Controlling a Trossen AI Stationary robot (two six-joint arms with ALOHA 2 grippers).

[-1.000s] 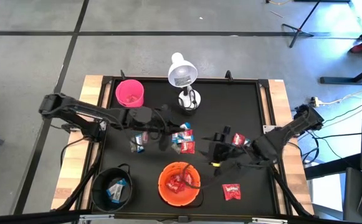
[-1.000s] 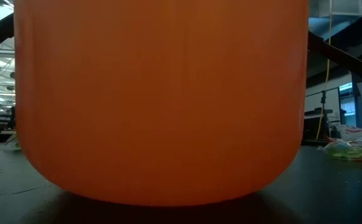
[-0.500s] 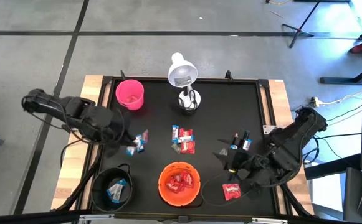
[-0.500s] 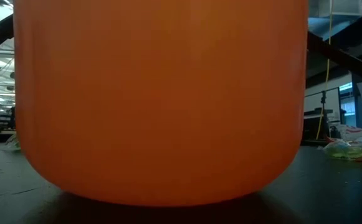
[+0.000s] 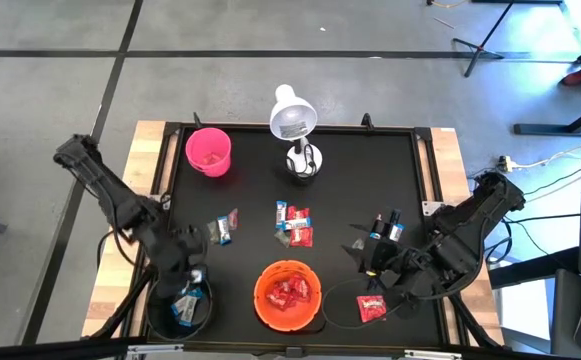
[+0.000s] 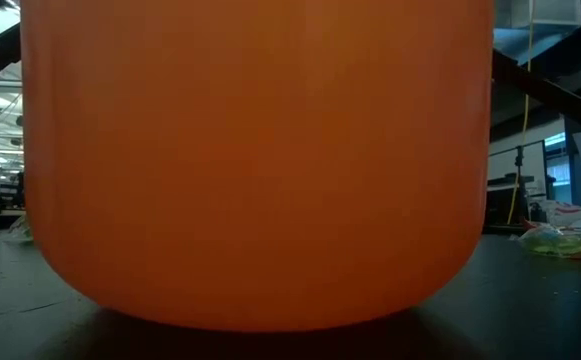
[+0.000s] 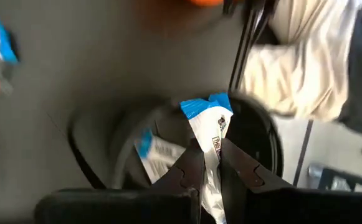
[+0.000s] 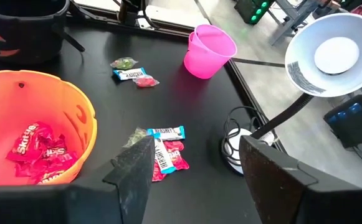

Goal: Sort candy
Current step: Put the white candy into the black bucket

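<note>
Left gripper: you have the left gripper (image 7: 210, 163) over the black bowl (image 5: 160, 300) at the near left corner of the table (image 5: 360, 170), its fingers clamped on a blue-and-white candy (image 7: 209, 127) that sticks up between them.
Black bowl: you can see another blue-and-white candy (image 5: 183, 310) lying inside it already, right under the held one.
Right gripper: your right gripper (image 5: 378, 272) hangs near the right side of the table, fingers spread wide with nothing between them, just above and beside a red candy (image 5: 371, 309) that lies alone on the mat.
Orange bowl: the orange bowl (image 5: 261, 305) sits at the near middle, between the two grippers, and holds several red candies (image 8: 40, 149). In the low view it fills nearly the whole picture, so you learn little from there.
Loose candy, middle: you have a small cluster of red and blue-and-white candies (image 5: 293, 226) lying on the mat just beyond the orange bowl, touching or overlapping each other.
Loose candy, left: a few more candies (image 5: 224, 227) lie to the left of that cluster, near the left arm.
Pink cup: the pink cup (image 5: 209, 150) stands upright at the far left of the table, well apart from both grippers.
Lamp: a white desk lamp (image 5: 293, 119) stands at the far middle edge, beside the pink cup.
</note>
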